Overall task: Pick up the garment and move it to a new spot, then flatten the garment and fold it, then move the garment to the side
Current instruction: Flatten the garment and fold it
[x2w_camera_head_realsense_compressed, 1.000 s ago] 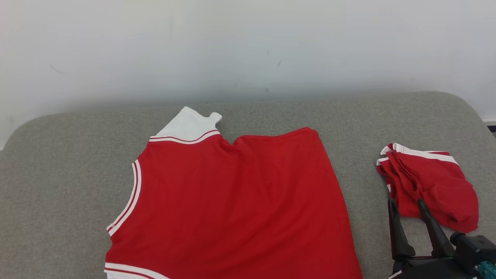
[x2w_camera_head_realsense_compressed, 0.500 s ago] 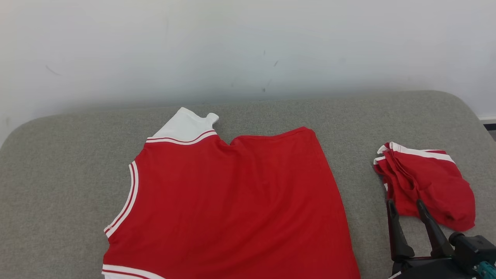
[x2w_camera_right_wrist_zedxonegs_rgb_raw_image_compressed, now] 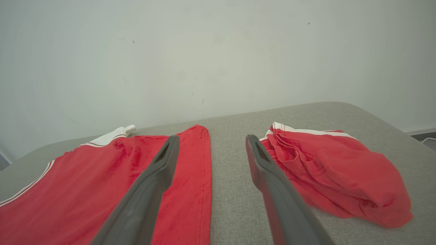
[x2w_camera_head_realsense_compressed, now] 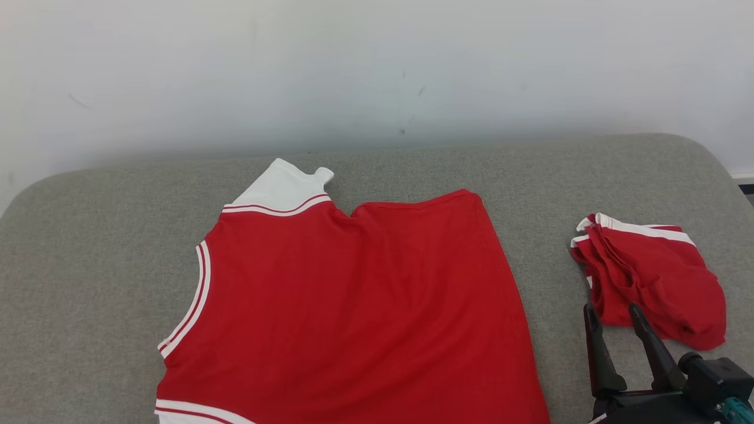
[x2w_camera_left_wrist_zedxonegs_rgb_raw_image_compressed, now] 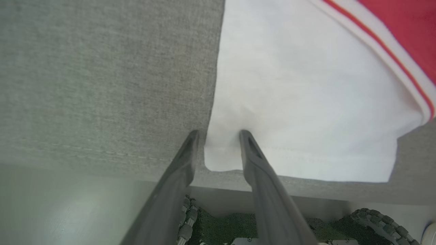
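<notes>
Two red garments lie on one grey cushion (x2w_camera_head_realsense_compressed: 88,235): one red-and-white jersey (x2w_camera_head_realsense_compressed: 353,306) at left, one folded red garment (x2w_camera_head_realsense_compressed: 654,277) at right. Two grippers: left gripper (x2w_camera_left_wrist_zedxonegs_rgb_raw_image_compressed: 218,136), right gripper (x2w_camera_head_realsense_compressed: 611,311)

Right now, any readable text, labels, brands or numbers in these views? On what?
None readable: no word, label, brand, number or sign on the red shirt, the bundled red garment, the grey cushion or the wall. The dark specks on the wall are marks, not writing.
</notes>
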You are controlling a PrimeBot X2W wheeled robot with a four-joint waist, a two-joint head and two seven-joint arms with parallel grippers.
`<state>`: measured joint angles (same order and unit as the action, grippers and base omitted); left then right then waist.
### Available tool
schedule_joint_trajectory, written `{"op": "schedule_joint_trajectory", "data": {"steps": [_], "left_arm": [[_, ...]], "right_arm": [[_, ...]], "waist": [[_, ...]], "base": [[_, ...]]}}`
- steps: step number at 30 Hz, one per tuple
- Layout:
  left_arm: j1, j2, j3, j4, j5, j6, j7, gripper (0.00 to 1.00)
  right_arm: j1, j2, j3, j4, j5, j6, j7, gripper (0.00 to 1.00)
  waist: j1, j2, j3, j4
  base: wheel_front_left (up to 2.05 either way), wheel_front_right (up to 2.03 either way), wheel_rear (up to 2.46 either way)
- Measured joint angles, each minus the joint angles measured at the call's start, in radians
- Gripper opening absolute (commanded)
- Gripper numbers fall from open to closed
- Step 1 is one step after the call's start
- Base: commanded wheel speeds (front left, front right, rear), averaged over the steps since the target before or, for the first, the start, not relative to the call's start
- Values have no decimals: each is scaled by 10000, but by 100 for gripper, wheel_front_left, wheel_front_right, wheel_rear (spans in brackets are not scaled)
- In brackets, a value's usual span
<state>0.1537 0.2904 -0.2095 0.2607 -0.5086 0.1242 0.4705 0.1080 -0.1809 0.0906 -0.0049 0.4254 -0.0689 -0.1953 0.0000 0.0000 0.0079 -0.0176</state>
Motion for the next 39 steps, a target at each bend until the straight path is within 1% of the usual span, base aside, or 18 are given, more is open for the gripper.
{"op": "schedule_joint_trajectory", "data": {"steps": [1, 4, 6, 7, 10, 13, 14, 20, 23, 24, 26, 33, 39], "left_arm": [[0, -36, 2, -58, 31, 2, 2, 56], [-7, -104, -2, -236, 82, 2, 56, 42], [-8, -150, -12, -349, 82, 2, 102, 7], [-8, -178, -31, -428, 82, 0, 104, 0], [-12, -280, -29, -568, 88, 2, 136, 0], [-12, -284, 4, -667, 188, 0, 232, 0], [-12, -286, 21, -725, 236, 0, 274, 0], [0, -320, 209, -901, 441, 0, 403, 0], [13, -376, 299, -968, 468, 0, 456, 0], [13, -376, 299, -968, 468, 0, 456, 0], [15, -407, 322, -1045, 523, 0, 499, 0], [8, -579, 357, -1244, 602, 0, 663, 0], [12, -673, 453, -1358, 671, 0, 765, 0]], "right_arm": [[-1, -4, -2, -4, -25, 0, 0, 100], [-7, -15, -4, -8, -25, 0, 2, 100], [-37, -19, -4, -8, -25, 0, 2, 100], [-76, -19, -4, -8, -25, 0, 2, 100], [-157, -31, 23, -6, -25, 15, 23, 100], [-143, -107, 201, 157, -23, 100, 431, 100], [-116, -180, 295, 293, -23, 159, 681, 100], [508, -681, 673, 639, 13, 255, 2290, 100], [686, -836, 1007, 640, 88, 443, 3070, 100], [686, -836, 1007, 640, 88, 443, 3070, 100], [697, -857, 1258, 650, 232, 608, 3582, 100], [852, -917, 1580, 706, 395, 556, 4997, 100], [554, -1150, 1716, 746, 278, 541, 5584, 100]], "waist": [[0, 0, 14, -4], [0, 0, 56, -18], [0, 0, 84, -28], [0, 0, 97, -33], [0, 1, 133, -45], [0, 1, 165, -42], [0, 0, 176, -38], [0, 0, 209, -6], [0, 1, 218, 4], [0, 1, 218, 4], [0, 1, 231, 14], [1, 1, 375, 177], [0, 1, 438, 214]], "base": [[0, 0, 0], [0, 0, 0], [0, 0, 0], [0, 0, 0], [0, 0, 0], [0, 0, 0], [0, 0, 0], [0, 0, 0], [0, 0, 0], [0, 0, 0], [0, 0, 0], [0, 0, 0], [0, 0, 0]]}}
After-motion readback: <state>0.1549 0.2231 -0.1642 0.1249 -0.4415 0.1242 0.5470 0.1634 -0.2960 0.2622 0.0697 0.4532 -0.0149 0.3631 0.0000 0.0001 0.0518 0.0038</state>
